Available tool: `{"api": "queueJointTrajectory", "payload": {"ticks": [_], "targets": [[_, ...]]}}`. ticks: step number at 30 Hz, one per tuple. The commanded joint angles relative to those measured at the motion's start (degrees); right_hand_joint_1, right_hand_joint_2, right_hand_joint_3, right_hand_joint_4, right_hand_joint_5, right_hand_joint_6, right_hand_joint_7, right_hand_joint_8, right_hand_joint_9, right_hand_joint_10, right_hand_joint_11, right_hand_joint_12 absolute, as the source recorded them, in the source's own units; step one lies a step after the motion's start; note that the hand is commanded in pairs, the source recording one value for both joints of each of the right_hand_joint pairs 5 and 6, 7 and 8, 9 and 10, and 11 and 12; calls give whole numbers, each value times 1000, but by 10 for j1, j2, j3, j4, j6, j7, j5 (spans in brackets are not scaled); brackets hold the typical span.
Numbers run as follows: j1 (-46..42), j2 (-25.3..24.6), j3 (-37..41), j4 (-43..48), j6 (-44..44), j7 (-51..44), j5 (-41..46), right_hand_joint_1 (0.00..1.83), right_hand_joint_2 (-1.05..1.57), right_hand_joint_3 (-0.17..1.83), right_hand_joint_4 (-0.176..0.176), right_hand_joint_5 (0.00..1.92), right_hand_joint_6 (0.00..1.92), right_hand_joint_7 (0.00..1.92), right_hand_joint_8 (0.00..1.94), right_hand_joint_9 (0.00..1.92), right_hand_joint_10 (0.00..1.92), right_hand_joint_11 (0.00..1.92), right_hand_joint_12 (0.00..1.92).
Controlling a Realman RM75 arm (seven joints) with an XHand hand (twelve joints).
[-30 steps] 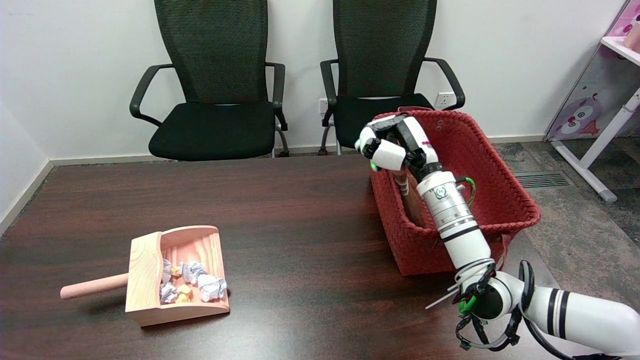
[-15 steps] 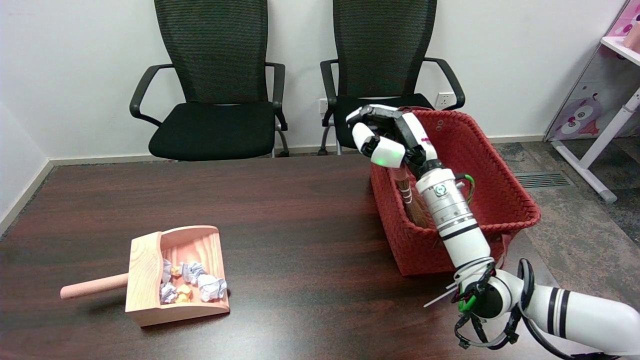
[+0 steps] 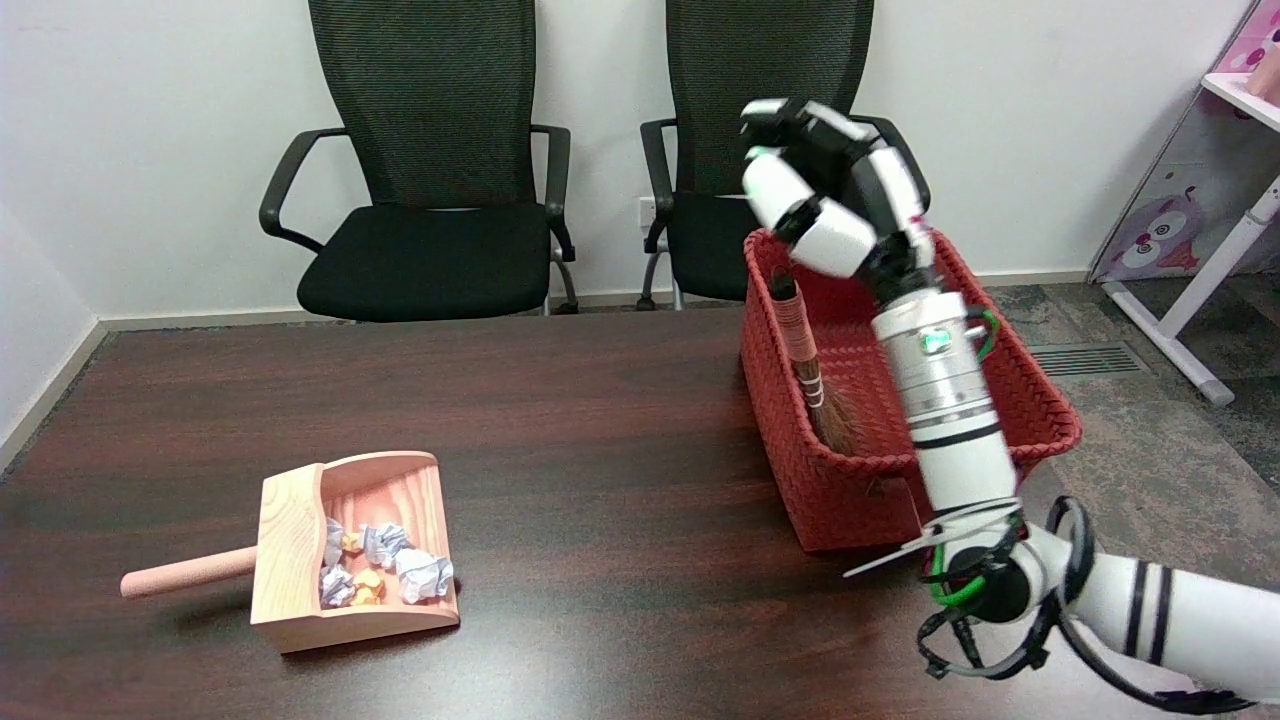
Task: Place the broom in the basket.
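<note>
Far off to the lower left of the robot hand, a wooden dustpan [image 3: 352, 552] holding crumpled paper balls [image 3: 385, 572] is sitting on the dark worktop [image 3: 560, 440]. Just below the robot hand, the broom [image 3: 812, 365] is leaning inside the red basket [image 3: 985, 370] against its left wall. The robot hand [image 3: 830, 195] is hovering above the basket, fingers loosely curled, holding nothing.

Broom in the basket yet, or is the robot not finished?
Looks done: the broom lies inside the red basket, leaning on its left wall. The right hand is above the basket, holding nothing. Nothing seems left but pulling the arm away.
</note>
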Motion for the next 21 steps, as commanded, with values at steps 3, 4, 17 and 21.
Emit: {"api": "queueJointTrajectory", "payload": {"ticks": [3, 4, 17, 21], "targets": [[-105, 192, 88, -228, -104, 45, -8, 707, 685, 937, -176, 642, 642, 642, 642, 359, 359, 613, 613], [-109, 192, 88, -229, -107, 45, -8, 706, 693, 928, -176, 650, 650, 650, 650, 377, 377, 652, 652], [-112, 191, 74, -203, -101, 44, 58, 715, 830, 851, -176, 749, 749, 749, 749, 544, 544, 956, 956], [-112, 191, 75, -209, -94, 45, 69, 712, 846, 852, -176, 782, 782, 782, 782, 570, 570, 988, 988]]}}
